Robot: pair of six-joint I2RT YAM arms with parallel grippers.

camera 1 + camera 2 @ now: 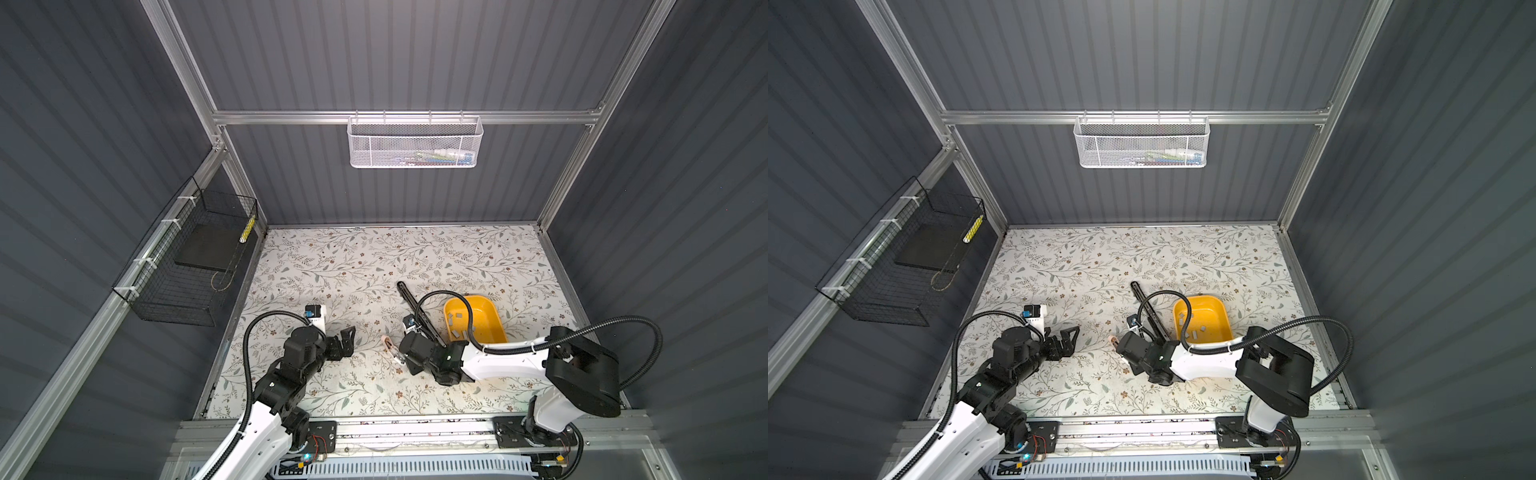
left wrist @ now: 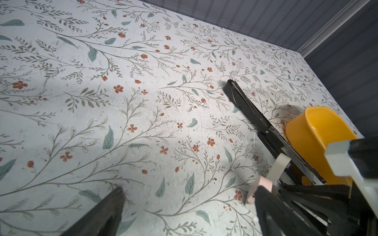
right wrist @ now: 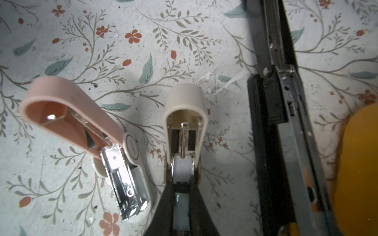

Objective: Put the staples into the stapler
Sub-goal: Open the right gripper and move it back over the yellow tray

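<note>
hold the cream stapler (image 3: 185, 106) steady, lid flipped open, in the right gripper (image 3: 182, 183) pinched narrowly on its hinge end, while keeping the wide-open, empty left gripper (image 1: 348, 341) still, to the left of the staplers.

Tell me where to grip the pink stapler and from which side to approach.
Probably grip the pink stapler across the long flanks of its cream base, either side of the chrome magazine, coming straight down from above. It lies opened, lid swung back, so the narrow base looks steadiest and the magazine's top stays free.
</note>
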